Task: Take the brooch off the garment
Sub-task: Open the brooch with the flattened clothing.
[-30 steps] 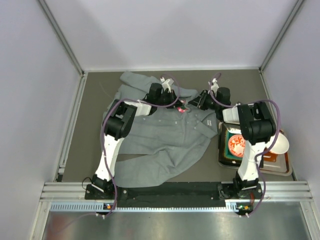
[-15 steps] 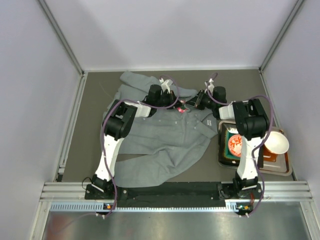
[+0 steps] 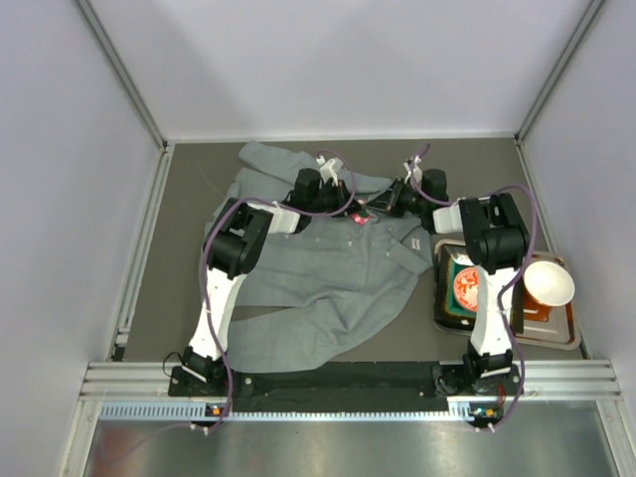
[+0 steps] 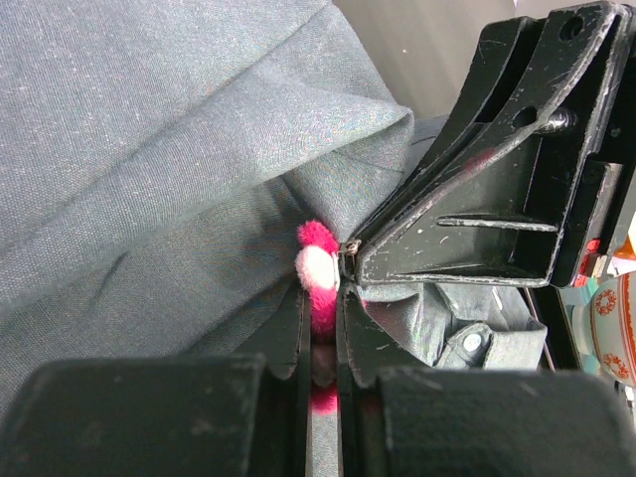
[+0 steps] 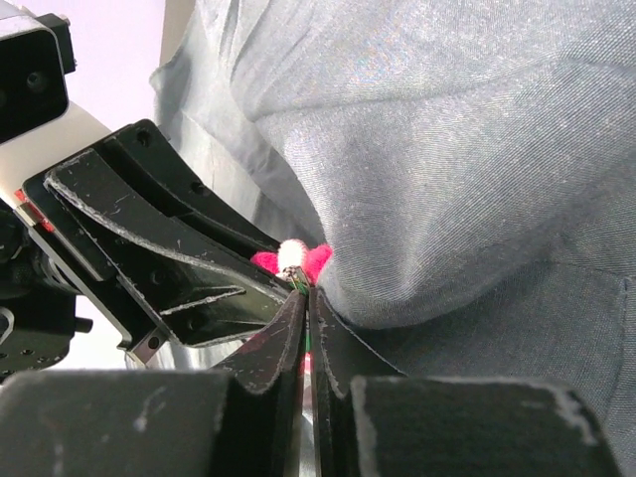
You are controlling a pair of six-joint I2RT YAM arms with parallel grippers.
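The grey garment [image 3: 328,268] lies rumpled across the table. Its pink brooch [image 3: 362,217] sits near the collar, between my two grippers. My left gripper [image 3: 351,210] comes in from the left. In the left wrist view it [image 4: 320,298] is shut on the brooch [image 4: 318,260], with pink fuzz showing between its jaws above the grey cloth [image 4: 149,149]. My right gripper [image 3: 380,207] comes in from the right. In its own view it [image 5: 307,294] is shut on a thin green and metal part at the back of the brooch [image 5: 290,256], tip to tip with the left fingers [image 5: 169,238]. Garment fabric [image 5: 447,149] bulges beside it.
A tray [image 3: 558,340] at the right edge holds a dark box with a red round print [image 3: 467,288] and a white bowl [image 3: 550,283]. A shirt button [image 4: 471,341] shows under the right fingers [image 4: 477,199]. Pale walls close in the table on three sides.
The right gripper's jaws have closed at the brooch and its arm has shifted slightly left and back. The left gripper has stayed shut in place.
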